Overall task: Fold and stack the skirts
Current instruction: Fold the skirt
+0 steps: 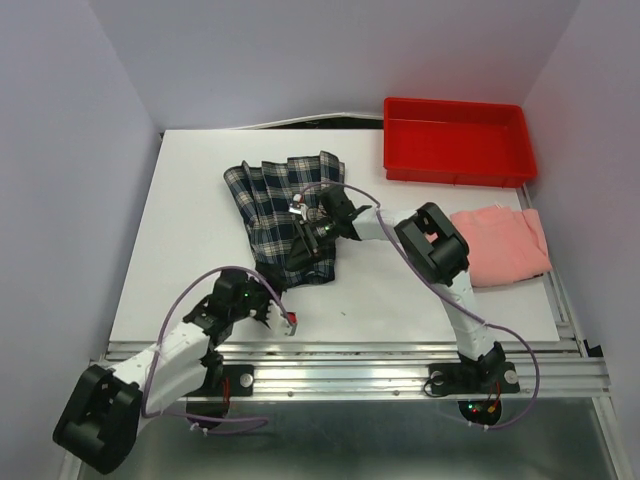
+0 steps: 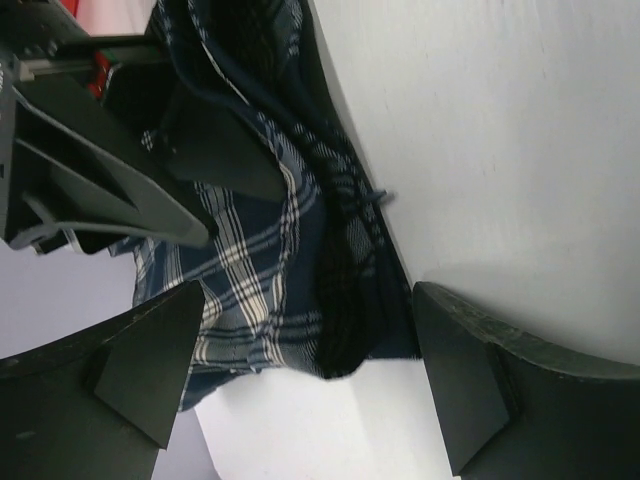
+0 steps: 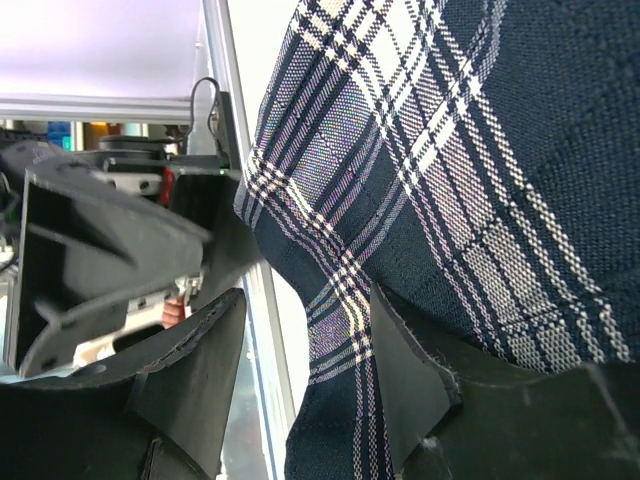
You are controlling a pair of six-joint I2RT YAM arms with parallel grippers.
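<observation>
Fold under way: my right gripper (image 3: 305,300) straddled the pleated navy-plaid cloth skirt (image 1: 270,195), jaws half-spread; left gripper (image 2: 308,300), seven o'clock, gaped empty. A pinch seemed due.

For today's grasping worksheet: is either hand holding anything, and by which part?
Nothing is held. The right hand straddles a folded edge of the plaid skirt, jaws not clamped; the left hand is open and empty.

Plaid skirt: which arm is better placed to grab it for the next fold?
Right, probably. The right gripper sits over the plaid skirt with a fold between its open jaws; the left gripper, open too, hangs off the cloth by its near corner.
</observation>
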